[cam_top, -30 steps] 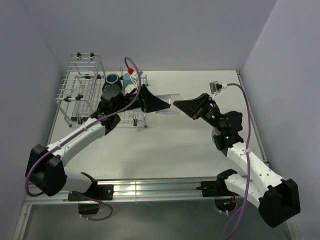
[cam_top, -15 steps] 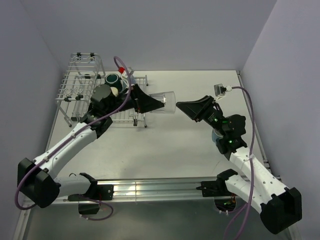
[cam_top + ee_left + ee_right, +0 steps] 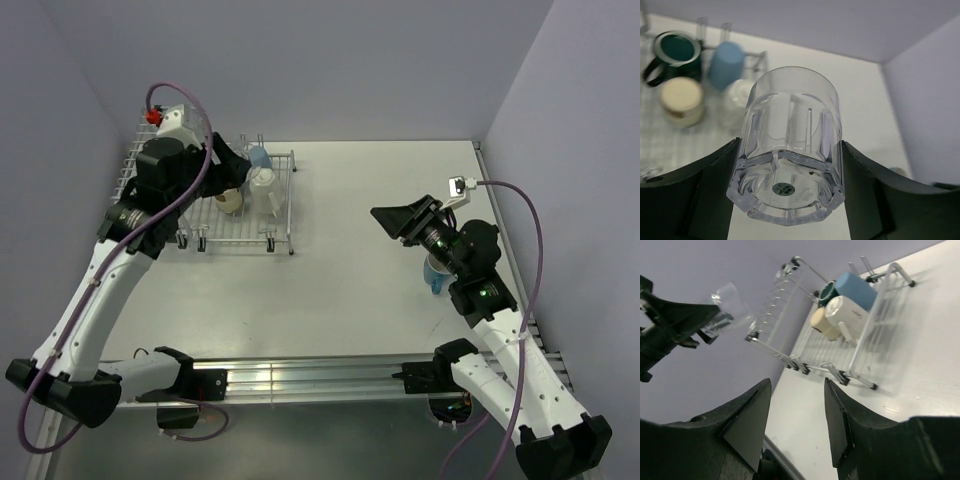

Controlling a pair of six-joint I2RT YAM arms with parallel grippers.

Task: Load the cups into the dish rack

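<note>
Left wrist view shows you four cups in the dish rack, your left gripper squeezing the clear glass to load next; right wrist view shows your right gripper open and empty.

The silver wire dish rack stands at the far left corner of the counter. At its right end, four cups are close together: a dark teal mug with its opening up, a blue tumbler, a cream mug and a pale cup whose material I cannot tell. The clear glass, faceted and with a green sticker under its thick base, is gripped in the air above the rack by the left end effector, its opening pointing away. A blue mug stands near the right edge, partly hidden.
</note>
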